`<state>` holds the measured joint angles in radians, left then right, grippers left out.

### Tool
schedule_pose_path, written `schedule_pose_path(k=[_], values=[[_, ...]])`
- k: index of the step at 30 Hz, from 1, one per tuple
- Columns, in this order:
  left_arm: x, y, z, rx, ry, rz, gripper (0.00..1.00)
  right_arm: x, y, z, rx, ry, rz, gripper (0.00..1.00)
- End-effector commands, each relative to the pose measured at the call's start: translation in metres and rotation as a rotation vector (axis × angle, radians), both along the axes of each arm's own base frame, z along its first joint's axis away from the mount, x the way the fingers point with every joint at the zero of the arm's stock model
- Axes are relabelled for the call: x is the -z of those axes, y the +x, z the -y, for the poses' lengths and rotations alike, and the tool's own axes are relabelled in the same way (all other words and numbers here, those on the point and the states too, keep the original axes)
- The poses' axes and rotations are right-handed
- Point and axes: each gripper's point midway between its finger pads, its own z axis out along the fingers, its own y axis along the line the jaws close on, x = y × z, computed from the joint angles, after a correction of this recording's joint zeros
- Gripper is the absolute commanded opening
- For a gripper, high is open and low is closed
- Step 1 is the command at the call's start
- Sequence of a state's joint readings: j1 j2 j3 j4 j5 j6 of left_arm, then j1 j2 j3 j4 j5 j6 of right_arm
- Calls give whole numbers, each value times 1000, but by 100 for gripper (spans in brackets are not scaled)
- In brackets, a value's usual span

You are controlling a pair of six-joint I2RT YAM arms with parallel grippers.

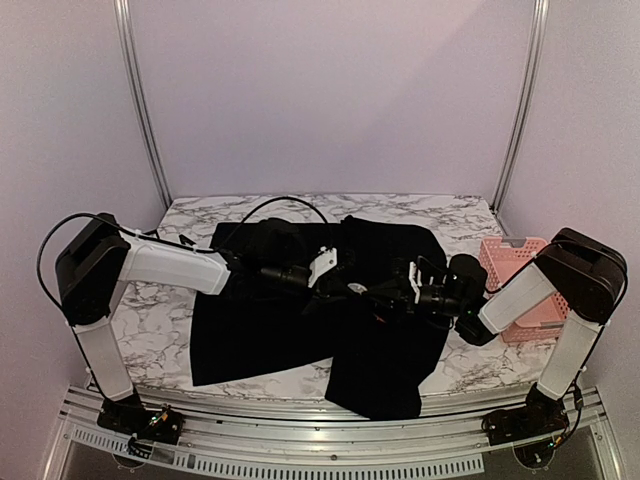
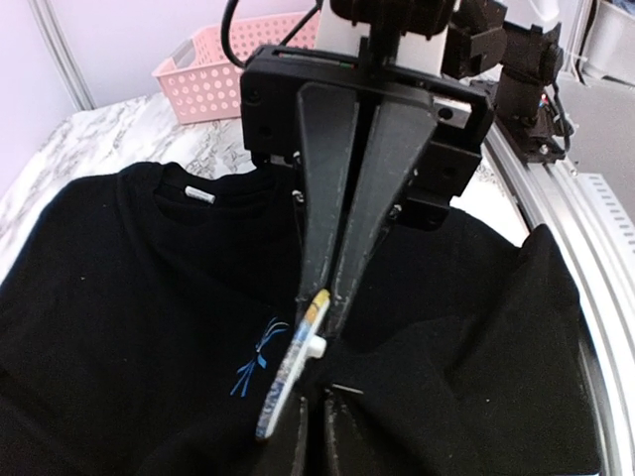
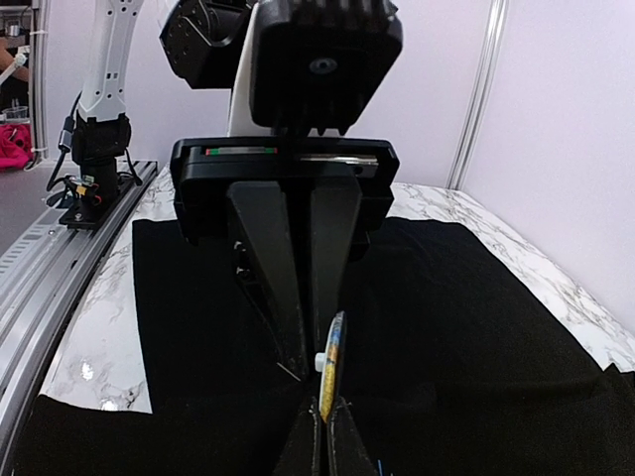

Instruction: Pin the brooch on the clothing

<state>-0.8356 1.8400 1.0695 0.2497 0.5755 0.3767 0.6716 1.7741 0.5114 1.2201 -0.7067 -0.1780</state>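
Marble table [image 1: 160, 330]: black T-shirt [image 1: 260, 330] lies centre, soft and limp. Right gripper [image 3: 323, 416] pinches the brooch [image 3: 334, 347] well above it; left gripper [image 2: 317, 407], jaws narrow, meets its white stud [image 3: 319, 362]. Brooch probably light, rigid, slippery: grip its edges.

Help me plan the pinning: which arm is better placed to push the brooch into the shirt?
Right, probably: the brooch rises from the closed fingertips of the right gripper, over the black T-shirt.

A robot test lab: a marble-patterned counter [image 1: 175, 330] closed in by plain lilac wall panels [image 1: 330, 90] on aluminium posts [image 1: 140, 100], and a slotted aluminium rail [image 1: 330, 440] bearing the arm bases. A pink perforated basket [image 1: 515, 262] stands right of the right arm's fingers [image 2: 322, 178].
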Motion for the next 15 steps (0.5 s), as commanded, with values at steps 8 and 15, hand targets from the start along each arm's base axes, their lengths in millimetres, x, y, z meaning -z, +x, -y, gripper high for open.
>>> schedule_pose_path(k=[8,15], values=[[-12,23,-32,-88,108,52,34,-1,-26,-3,-154,23,-10,0],[-17,6,-41,1,163,69,43,-2,-26,-4,-162,20,1,0]])
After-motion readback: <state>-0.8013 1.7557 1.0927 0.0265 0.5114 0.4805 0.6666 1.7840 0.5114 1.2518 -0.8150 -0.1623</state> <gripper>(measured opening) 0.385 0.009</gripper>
